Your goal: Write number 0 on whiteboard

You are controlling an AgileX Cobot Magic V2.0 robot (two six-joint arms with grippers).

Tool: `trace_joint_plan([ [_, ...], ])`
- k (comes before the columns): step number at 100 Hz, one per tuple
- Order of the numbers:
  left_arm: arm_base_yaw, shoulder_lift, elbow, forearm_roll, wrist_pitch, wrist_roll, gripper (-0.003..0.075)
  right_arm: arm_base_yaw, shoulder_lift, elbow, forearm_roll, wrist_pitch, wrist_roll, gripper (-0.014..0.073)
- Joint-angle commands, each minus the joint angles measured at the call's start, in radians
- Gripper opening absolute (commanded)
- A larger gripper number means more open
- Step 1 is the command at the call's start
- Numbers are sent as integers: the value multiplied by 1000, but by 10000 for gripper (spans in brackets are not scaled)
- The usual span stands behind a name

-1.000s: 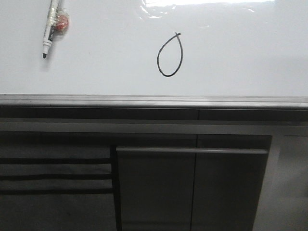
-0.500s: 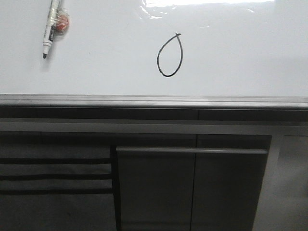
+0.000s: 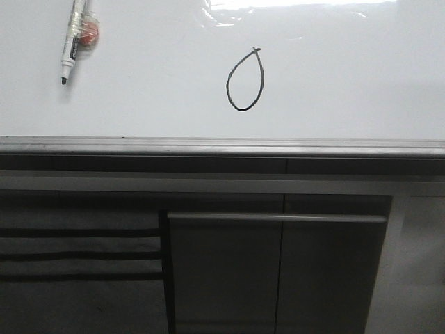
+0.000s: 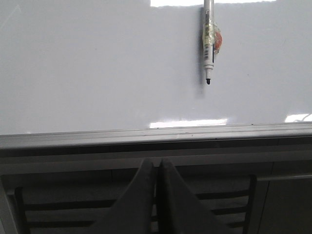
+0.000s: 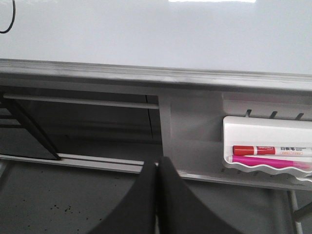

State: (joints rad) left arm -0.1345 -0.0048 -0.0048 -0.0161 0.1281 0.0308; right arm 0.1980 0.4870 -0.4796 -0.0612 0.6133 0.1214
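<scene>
The number 0 (image 3: 245, 80) is a thin black teardrop loop with a small crossed tail at its top, drawn near the middle of the whiteboard (image 3: 348, 83). A slice of its curve shows in the right wrist view (image 5: 6, 19). A black-tipped marker pen (image 3: 74, 38) lies on the board at the far left, also in the left wrist view (image 4: 209, 41). My left gripper (image 4: 157, 163) is shut and empty, below the board's grey rail (image 4: 146, 136). My right gripper (image 5: 157, 163) is shut and empty, low before the cabinet. Neither gripper shows in the front view.
Dark grey cabinet panels (image 3: 278, 271) with a horizontal handle bar (image 3: 278, 218) stand below the board's rail (image 3: 222, 146). A white tray (image 5: 268, 146) holding a red marker (image 5: 270, 150) and a pink marker (image 5: 270, 162) hangs on the right.
</scene>
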Motion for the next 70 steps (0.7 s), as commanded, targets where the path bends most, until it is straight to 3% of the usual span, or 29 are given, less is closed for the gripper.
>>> trace_joint_plan([
  [1, -8, -26, 25, 2, -70, -8, -20, -6, 0, -25, -13, -71, -4, -73],
  [33, -8, -26, 25, 2, -70, -8, -20, -6, -2, -23, -13, -75, -4, -73],
  [51, -8, -26, 25, 2, -70, -8, -20, -45, -197, 67, -11, -110, -6, -73],
  [60, -8, -26, 25, 2, -70, -8, -20, -103, -313, 151, 29, -159, -2, -73],
  [70, -8, -26, 25, 2, -70, -8, -20, -155, -405, 281, 122, -377, -2, -73],
])
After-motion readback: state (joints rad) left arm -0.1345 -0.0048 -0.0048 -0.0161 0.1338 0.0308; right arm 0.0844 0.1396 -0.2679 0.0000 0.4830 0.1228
